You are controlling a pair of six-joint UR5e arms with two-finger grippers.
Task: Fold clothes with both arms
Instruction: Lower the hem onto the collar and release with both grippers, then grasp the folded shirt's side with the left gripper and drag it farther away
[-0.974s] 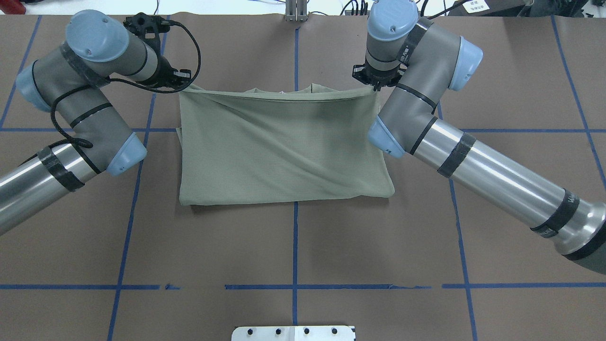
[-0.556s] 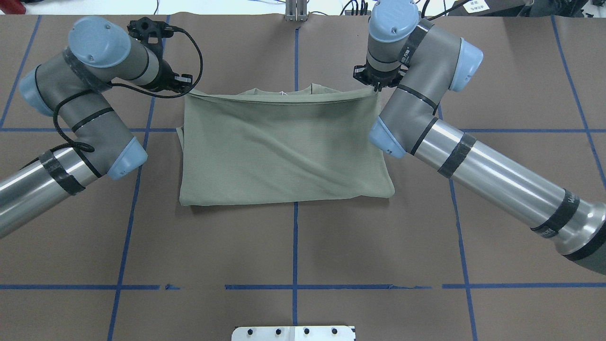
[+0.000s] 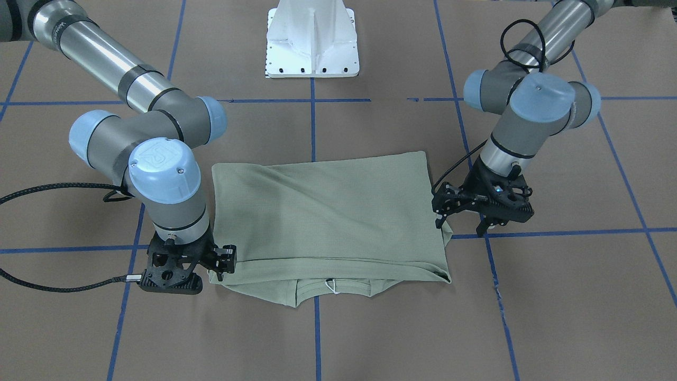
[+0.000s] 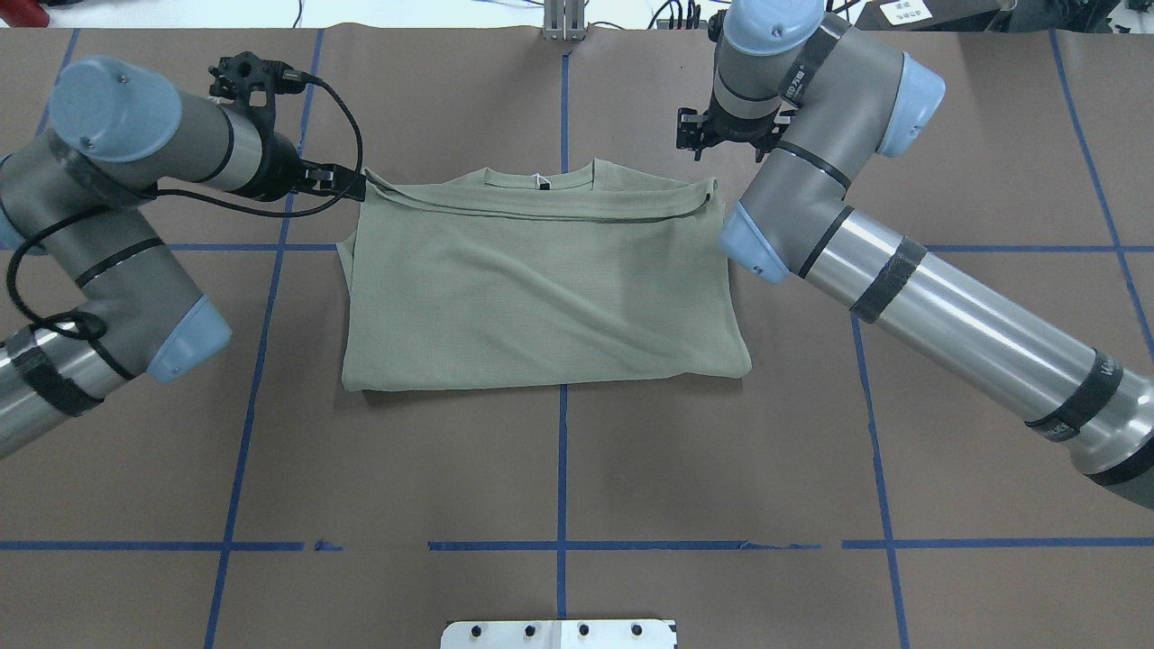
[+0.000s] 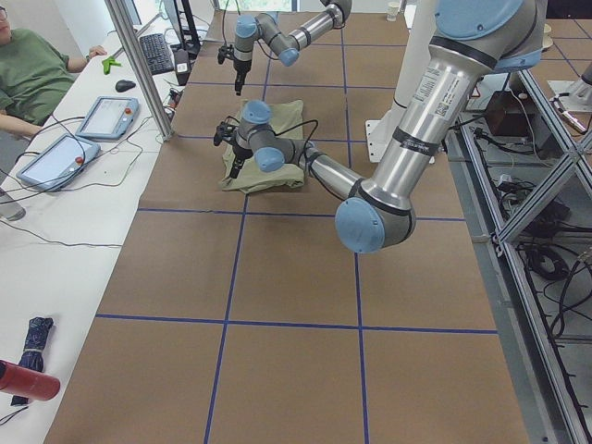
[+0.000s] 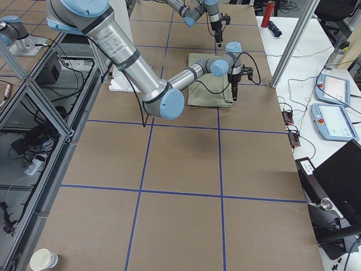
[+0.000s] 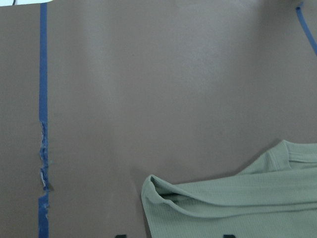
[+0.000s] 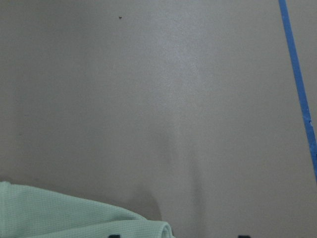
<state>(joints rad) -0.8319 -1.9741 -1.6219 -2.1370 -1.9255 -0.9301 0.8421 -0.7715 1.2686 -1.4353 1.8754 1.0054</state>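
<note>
Shirt, sage green and long-sleeved, lies folded in half at the far middle of the brown table, its doubled-over edge resting just short of the ribbed collar. A second ago both claws pinched that edge's two corners and held it taut; now both have let go. On the left, the left gripper hangs just beside the shirt's corner, fingers spread and holding nothing, and its wrist camera shows that corner lying loose on the table. On the right, the right gripper has lifted clear of the other corner, fingers likewise apart and empty. We judge this fold finished, so the next one calls for fresh grasps. Slack diagonal wrinkles cross the top layer and the left corner curls up, which could spoil a neat result. A black cable loops off the left wrist near that corner and might snag. Blue tape lines cross the table, a white pedestal base sits at the near edge, and a person sits beyond the table's far edge beside tablets, well apart from the arms.
</note>
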